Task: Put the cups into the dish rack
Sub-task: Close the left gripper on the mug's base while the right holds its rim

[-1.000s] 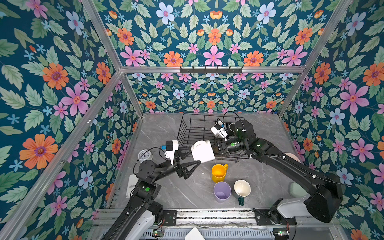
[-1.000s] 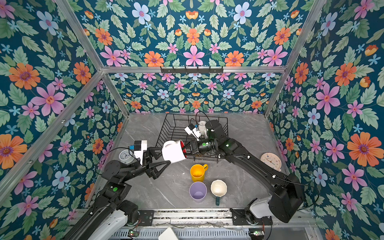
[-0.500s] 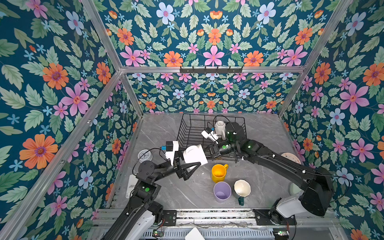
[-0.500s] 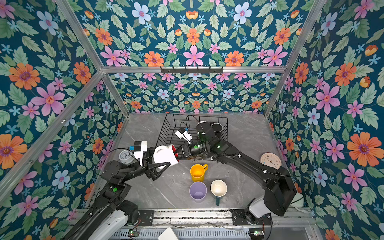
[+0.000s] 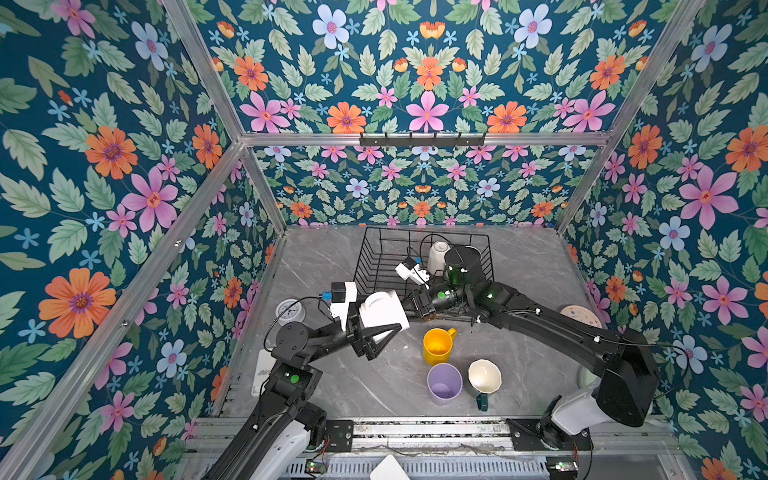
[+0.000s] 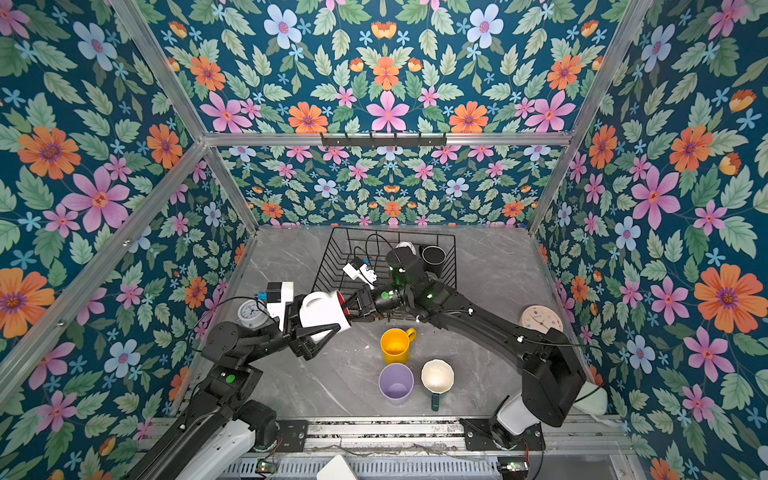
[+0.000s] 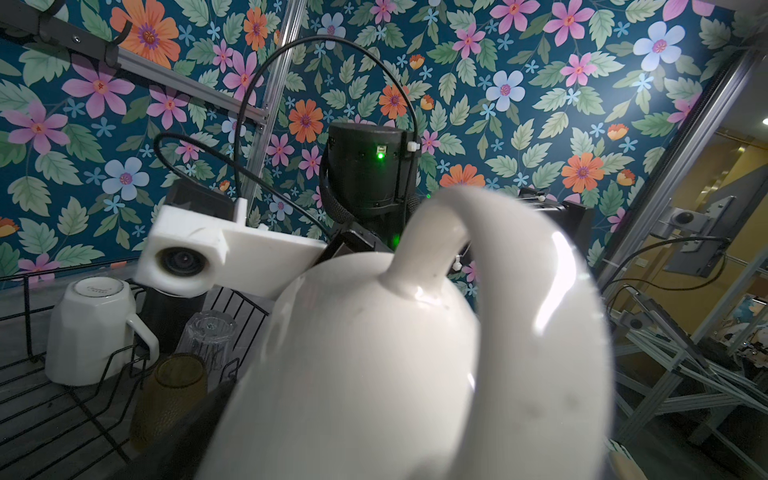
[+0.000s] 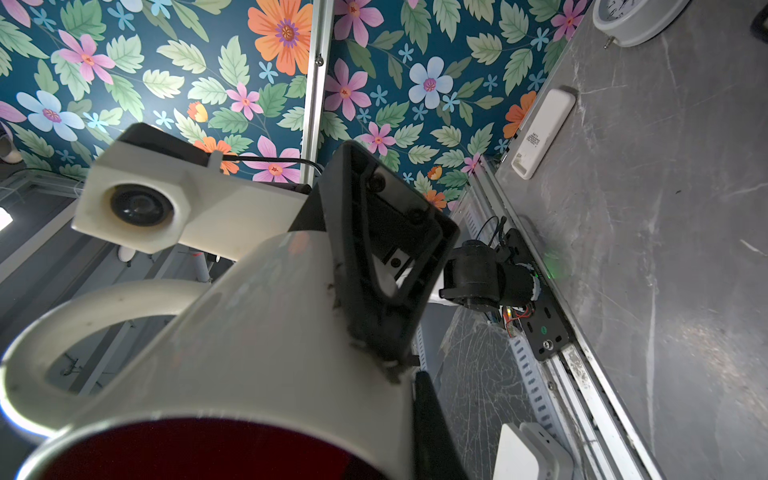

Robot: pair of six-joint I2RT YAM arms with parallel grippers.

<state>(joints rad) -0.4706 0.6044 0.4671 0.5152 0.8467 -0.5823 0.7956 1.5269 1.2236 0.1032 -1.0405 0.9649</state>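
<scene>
A white mug with a red inside [image 5: 378, 309] [image 6: 322, 311] hangs on its side above the table, in front of the dish rack [image 5: 424, 232]. My right gripper [image 5: 409, 305] is shut on its rim; one finger [image 8: 432, 419] lies outside the wall. My left gripper [image 5: 392, 313] stands open around the mug's body, with one finger [image 8: 374, 270] against its side. In the rack are an upturned white mug [image 7: 89, 328], a black mug [image 6: 432, 254], a clear glass [image 7: 210, 336] and an olive-amber glass [image 7: 170, 399]. The yellow mug [image 5: 437, 345], lilac tumbler [image 5: 444, 382] and teal mug [image 5: 484, 376] stand on the table.
A round clock [image 5: 289, 311] lies by the left wall and another clock [image 5: 579, 318] by the right wall. A white remote [image 5: 262, 372] lies at the table's left edge. A black hook rail [image 5: 422, 139] hangs high on the back wall.
My right gripper has carried the red-inside mug left and forward, away from the rack, in between the left gripper's fingers. The left arm has hardly moved.
</scene>
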